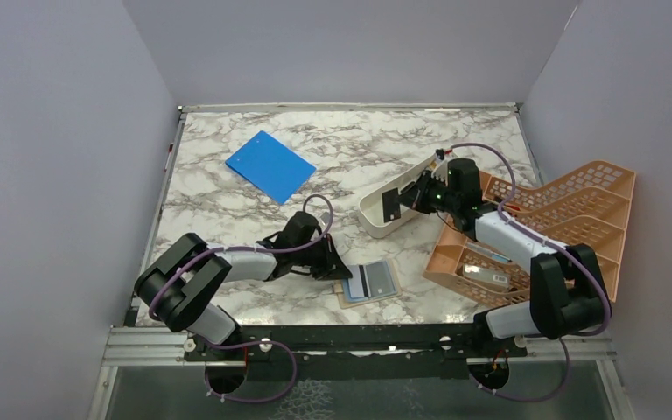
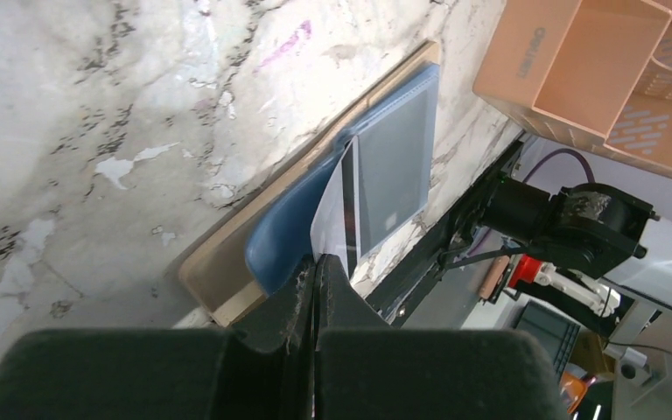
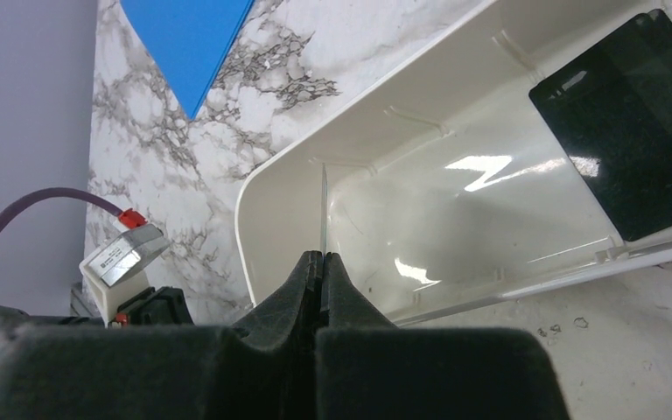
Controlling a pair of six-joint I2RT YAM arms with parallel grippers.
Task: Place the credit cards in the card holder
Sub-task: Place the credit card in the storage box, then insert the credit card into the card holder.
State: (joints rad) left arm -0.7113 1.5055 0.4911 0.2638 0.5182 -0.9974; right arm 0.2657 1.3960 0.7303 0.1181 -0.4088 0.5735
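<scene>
Here, left claw (image 2: 317,267) pinching striped card (image 2: 331,212) at card holder (image 2: 217,268), right claw (image 3: 323,262) pinching black card (image 1: 391,204).

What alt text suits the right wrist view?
The right gripper pinches a thin card edge-on at one end of a white tray. A black card lies at the tray's other end; a blue board rests on the marble table.
</scene>
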